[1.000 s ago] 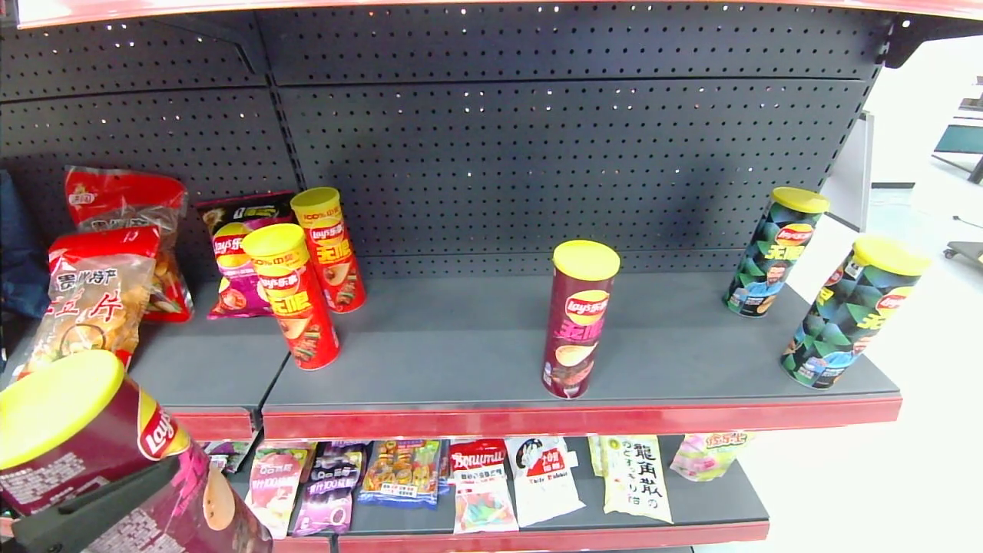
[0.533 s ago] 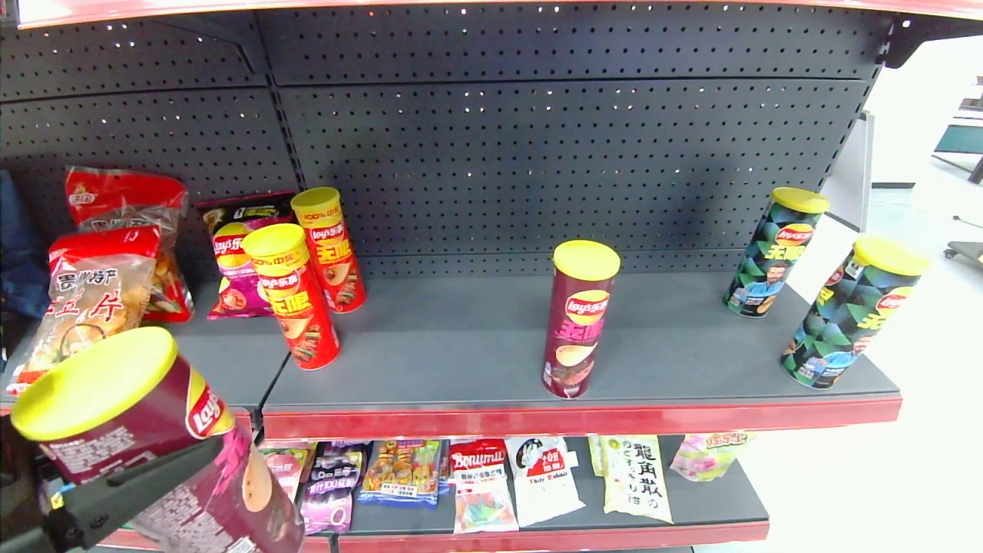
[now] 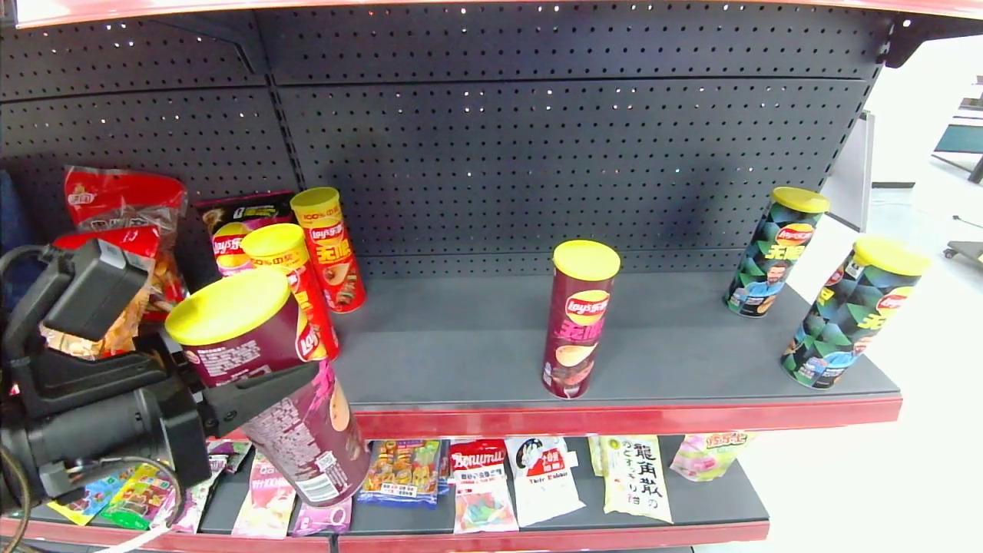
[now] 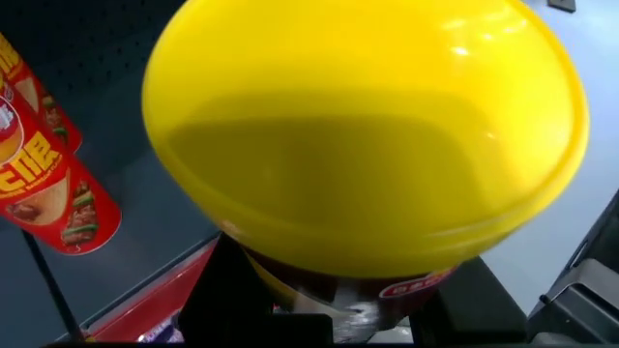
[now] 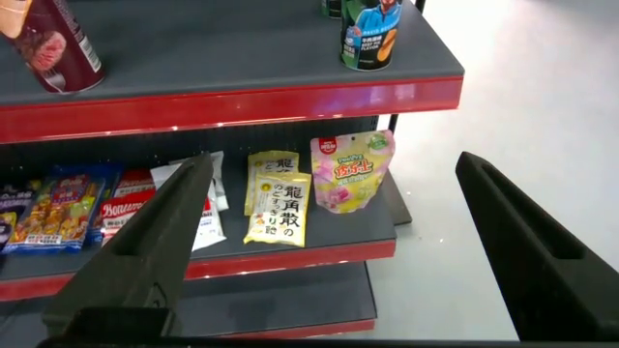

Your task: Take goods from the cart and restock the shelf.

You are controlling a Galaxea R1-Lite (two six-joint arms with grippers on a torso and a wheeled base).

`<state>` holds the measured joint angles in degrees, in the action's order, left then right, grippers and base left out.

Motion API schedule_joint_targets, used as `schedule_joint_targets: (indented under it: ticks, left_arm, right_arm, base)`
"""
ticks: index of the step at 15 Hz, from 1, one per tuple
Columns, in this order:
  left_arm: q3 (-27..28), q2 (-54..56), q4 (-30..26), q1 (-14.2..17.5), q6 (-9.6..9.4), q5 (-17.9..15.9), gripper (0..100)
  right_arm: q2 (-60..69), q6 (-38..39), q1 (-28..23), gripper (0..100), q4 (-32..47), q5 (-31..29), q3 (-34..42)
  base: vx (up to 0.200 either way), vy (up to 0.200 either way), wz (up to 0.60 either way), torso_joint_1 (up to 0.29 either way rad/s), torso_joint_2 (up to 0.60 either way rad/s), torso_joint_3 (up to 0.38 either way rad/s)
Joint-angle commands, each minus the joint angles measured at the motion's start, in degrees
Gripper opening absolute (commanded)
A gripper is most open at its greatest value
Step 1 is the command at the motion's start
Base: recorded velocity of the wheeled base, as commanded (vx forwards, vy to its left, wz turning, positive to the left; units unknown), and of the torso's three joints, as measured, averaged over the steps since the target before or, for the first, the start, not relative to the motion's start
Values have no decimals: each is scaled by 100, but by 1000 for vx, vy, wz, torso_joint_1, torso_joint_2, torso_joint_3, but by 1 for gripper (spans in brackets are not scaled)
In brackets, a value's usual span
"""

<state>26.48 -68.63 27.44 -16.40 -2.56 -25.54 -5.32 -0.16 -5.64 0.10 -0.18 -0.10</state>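
A maroon chip can (image 3: 303,430) with a yellow lid is held in my left gripper (image 3: 257,388), which is shut on its body. The can hangs tilted in front of the shelf's red front edge (image 3: 614,418), at the left, just before two red cans (image 3: 330,250). Its yellow lid (image 4: 368,135) is very close in the left wrist view, with a red can (image 4: 53,193) beyond it. A matching maroon can (image 3: 580,319) stands upright mid-shelf. My right gripper (image 5: 334,251) is open, low before the lower shelf, with nothing between its fingers.
Two green-and-black cans (image 3: 776,253) stand at the shelf's right end. Snack bags (image 3: 115,253) crowd the far left. The grey shelf board (image 3: 461,338) is bare between the red cans and the standing maroon can. Small packets (image 3: 480,484) lie on the lower shelf.
My left gripper has carried the maroon can up and to the right, from the lower left corner to in front of the red cans. The can now stands more upright.
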Motion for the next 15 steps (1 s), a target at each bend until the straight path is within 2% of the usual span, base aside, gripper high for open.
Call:
schedule_joint_targets:
  ticks: [1, 4, 6, 9, 12, 15]
  left_arm:
    - [7, -212, 7, 14, -8, 23, 0]
    - [-29, -247, 7, 93, 10, 295, 0]
    - [-2, -256, 7, 93, 10, 313, 0]
    - [68, -484, 24, 348, 1, 576, 0]
    - [411, -880, 24, 356, -16, 664, 0]
    - [525, -1091, 24, 356, -25, 708, 0]
  right_arm:
    - [-22, -2, 2, 100, -1, 1, 1]
    - [-22, -11, 2, 100, -1, 1, 1]
    - [-31, -11, 2, 100, -1, 1, 1]
    - [-22, -2, 2, 100, -1, 1, 1]
    - [-22, 7, 2, 100, -1, 1, 1]
    - [-22, 7, 2, 100, -1, 1, 1]
  base:
    - [0, 0, -600, 7, 2, 12]
    - [0, 0, -600, 2, -1, 4]
    - [0, 0, -600, 12, 7, -2]
    - [0, 0, 0, 0, 0, 0]
    - [0, 0, 0, 0, 0, 0]
    - [0, 0, 0, 0, 0, 0]
